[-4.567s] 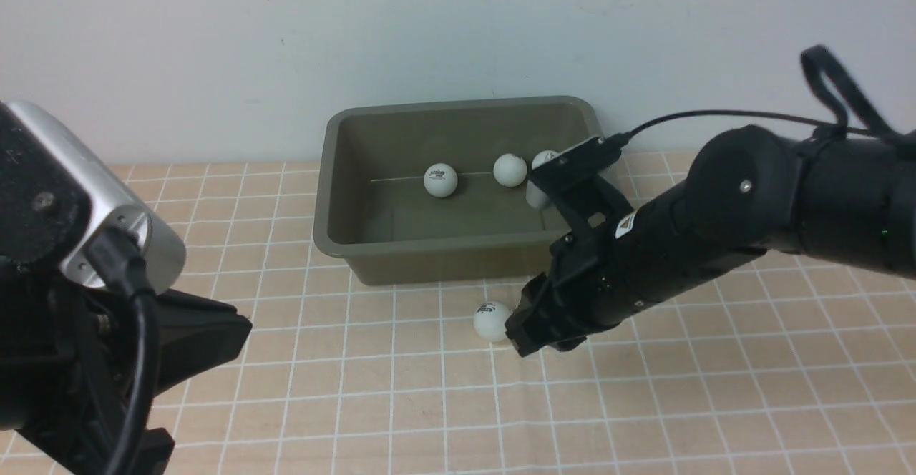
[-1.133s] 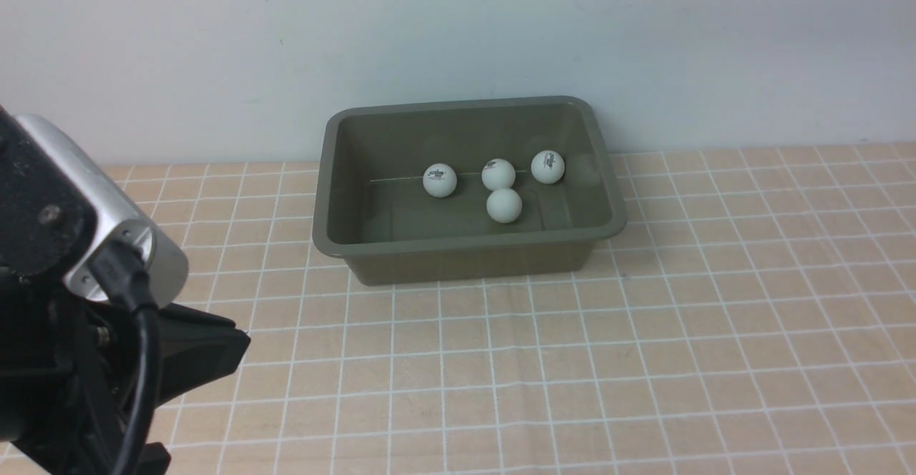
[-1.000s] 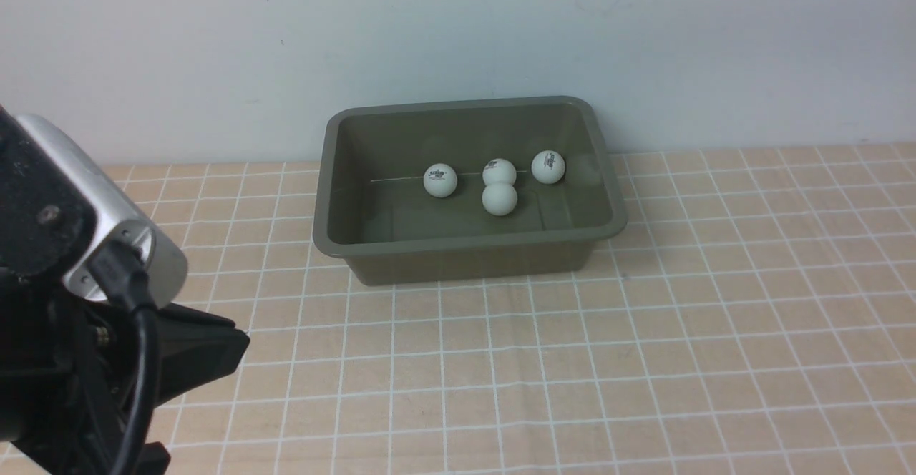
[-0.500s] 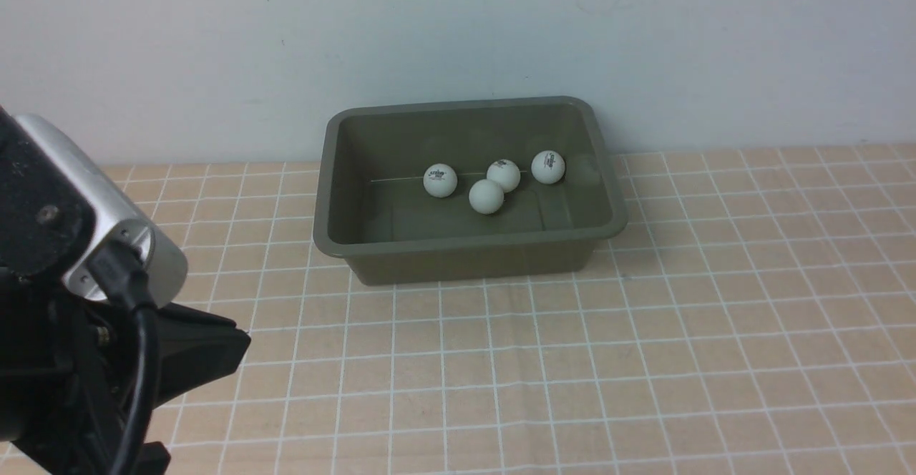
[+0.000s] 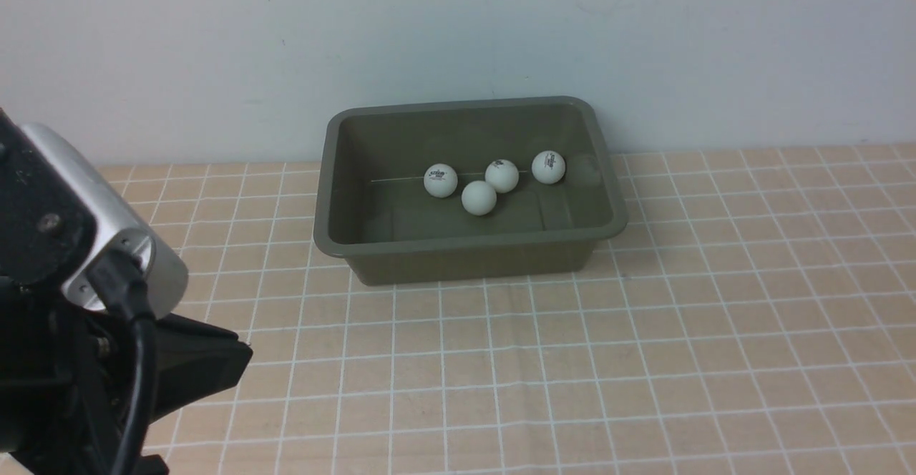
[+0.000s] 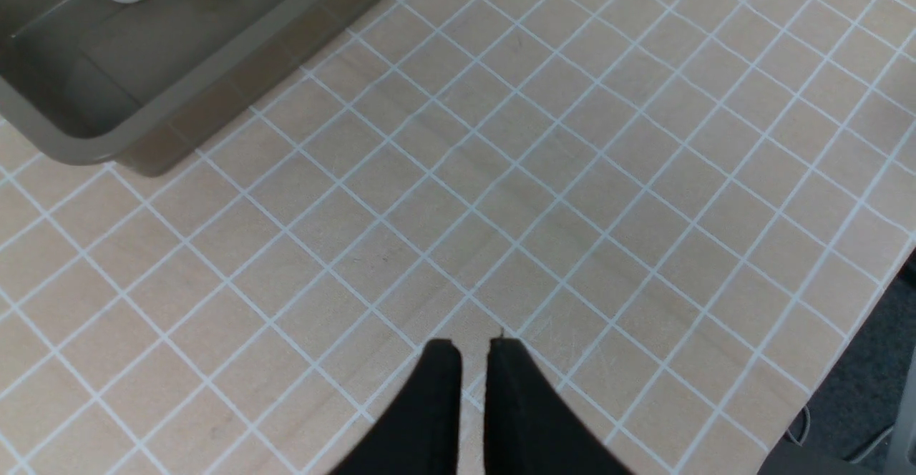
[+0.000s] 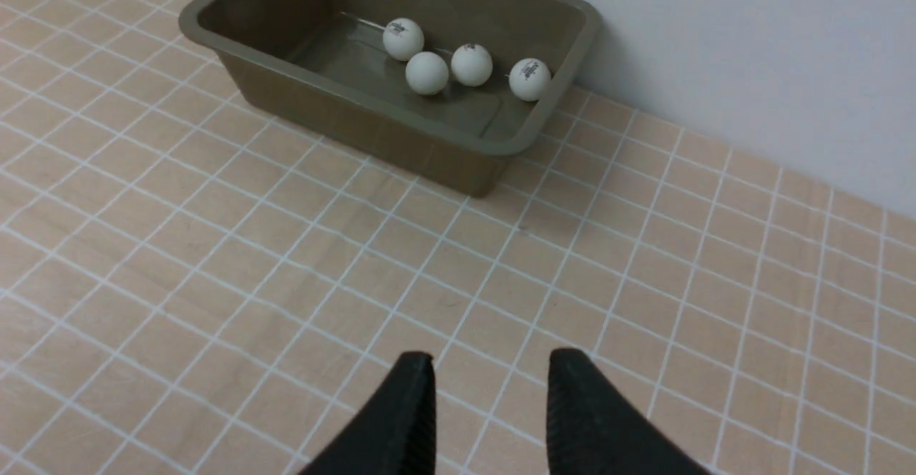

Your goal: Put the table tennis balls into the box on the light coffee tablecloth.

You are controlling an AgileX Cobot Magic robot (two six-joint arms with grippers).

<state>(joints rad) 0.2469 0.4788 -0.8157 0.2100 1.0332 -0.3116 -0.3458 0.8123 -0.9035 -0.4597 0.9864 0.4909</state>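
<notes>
all four balls in the tub, both grippers empty

nearest me, the left gripper [image 6: 472, 346] hangs over the light coffee tablecloth [image 5: 644, 360], jaws pressed together to a thin slit, gripping nothing. the left arm [image 5: 71, 360] sits low at the near left corner, its silver camera housing [image 5: 107, 210] angled down at the cloth. the right gripper [image 7: 491, 364] hovers over the cloth too, jaws partly apart with nothing between them. farther back, close to the wall [image 5: 458, 31], the box [image 5: 465, 242] stands on the cloth. the table tennis balls [image 5: 479, 197] lie on its floor: three in a loose row, the fourth just in front of them.
</notes>
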